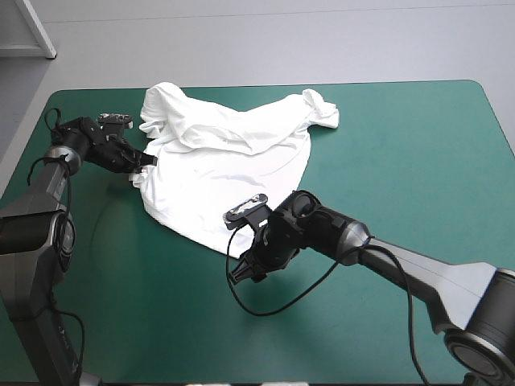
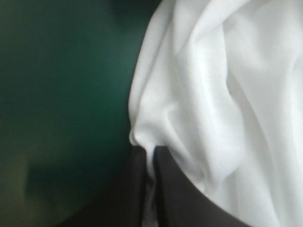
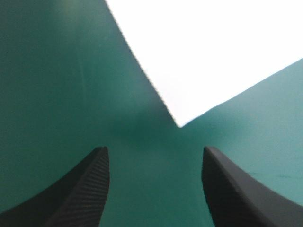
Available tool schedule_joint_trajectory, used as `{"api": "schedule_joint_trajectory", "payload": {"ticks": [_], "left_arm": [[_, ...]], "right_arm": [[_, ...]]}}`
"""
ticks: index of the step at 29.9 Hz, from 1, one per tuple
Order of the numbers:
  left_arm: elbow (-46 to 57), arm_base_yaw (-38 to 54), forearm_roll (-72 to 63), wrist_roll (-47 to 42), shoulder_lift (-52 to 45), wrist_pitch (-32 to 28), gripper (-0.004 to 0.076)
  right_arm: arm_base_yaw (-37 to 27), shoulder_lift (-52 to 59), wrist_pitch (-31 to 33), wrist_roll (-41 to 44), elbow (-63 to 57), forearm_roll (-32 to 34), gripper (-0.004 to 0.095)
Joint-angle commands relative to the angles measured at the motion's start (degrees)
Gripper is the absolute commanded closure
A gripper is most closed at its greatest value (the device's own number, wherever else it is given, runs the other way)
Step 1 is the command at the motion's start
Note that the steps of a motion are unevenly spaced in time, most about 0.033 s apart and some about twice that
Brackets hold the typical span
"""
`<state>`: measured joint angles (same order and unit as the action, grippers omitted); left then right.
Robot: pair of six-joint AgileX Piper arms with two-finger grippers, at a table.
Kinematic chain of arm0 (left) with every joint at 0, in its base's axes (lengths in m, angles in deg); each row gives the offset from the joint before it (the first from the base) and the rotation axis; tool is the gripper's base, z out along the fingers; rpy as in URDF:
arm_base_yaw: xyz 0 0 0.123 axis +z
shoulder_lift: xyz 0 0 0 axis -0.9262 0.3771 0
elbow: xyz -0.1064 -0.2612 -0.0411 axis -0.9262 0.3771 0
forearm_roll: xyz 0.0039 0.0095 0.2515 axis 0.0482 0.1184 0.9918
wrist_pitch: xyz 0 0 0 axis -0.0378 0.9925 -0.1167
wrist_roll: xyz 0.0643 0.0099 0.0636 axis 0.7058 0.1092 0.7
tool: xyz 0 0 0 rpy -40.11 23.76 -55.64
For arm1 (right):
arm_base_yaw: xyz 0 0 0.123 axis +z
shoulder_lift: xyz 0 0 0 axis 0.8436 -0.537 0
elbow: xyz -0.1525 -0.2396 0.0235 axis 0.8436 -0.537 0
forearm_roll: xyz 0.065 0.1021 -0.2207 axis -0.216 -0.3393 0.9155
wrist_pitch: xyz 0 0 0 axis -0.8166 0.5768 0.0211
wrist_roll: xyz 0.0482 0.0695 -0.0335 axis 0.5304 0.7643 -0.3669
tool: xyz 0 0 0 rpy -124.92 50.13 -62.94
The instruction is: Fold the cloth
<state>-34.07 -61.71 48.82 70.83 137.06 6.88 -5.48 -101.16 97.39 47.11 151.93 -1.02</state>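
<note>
The white T-shirt [image 1: 225, 153] lies partly spread on the teal-green cover, bunched along its far side, with a flat corner pointing toward the near edge. My left gripper [image 1: 147, 161] is at the shirt's left edge, shut on a pinch of the T-shirt [image 2: 199, 94], whose cloth rises in folds from between the black fingers [image 2: 175, 189]. My right gripper [image 1: 244, 269] hovers open just short of the shirt's near corner [image 3: 182, 120]; both of its fingers [image 3: 90, 189] stand apart over bare cover, nothing between them.
Bare teal-green cover [image 1: 402, 161] stretches to the right of the shirt and along the near side. The table's left edge [image 1: 24, 157] runs close behind my left arm.
</note>
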Motion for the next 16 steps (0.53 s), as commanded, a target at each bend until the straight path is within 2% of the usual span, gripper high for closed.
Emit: {"api": "schedule_joint_trajectory", "payload": {"ticks": [1, 6, 12, 13, 16], "left_arm": [[0.82, -0.52, -1.12, -0.2, 0.36, 3.28, 0.0705], [0.82, -0.52, -1.12, -0.2, 0.36, 3.19, 0.0705], [0.82, -0.52, -1.12, -0.2, 0.36, 3.19, 0.0705], [0.82, -0.52, -1.16, -0.2, 0.36, 3.19, 0.0705], [0.82, -0.52, -1.16, -0.2, 0.36, 3.19, 0.0705]], "right_arm": [[0.03, 0.17, -4.85, -0.53, 1.26, 1.49, 0.037], [0.03, -3.17, -9.87, -0.65, 1.26, 4.67, 0.0372], [0.03, -7.27, -10.35, -0.65, 1.26, 5.82, 0.0396], [0.03, -7.8, -10.35, -0.65, 1.26, 5.84, 0.0432], [0.03, -8.72, -10.46, -1.21, 1.26, 6.01, 0.0685]]}}
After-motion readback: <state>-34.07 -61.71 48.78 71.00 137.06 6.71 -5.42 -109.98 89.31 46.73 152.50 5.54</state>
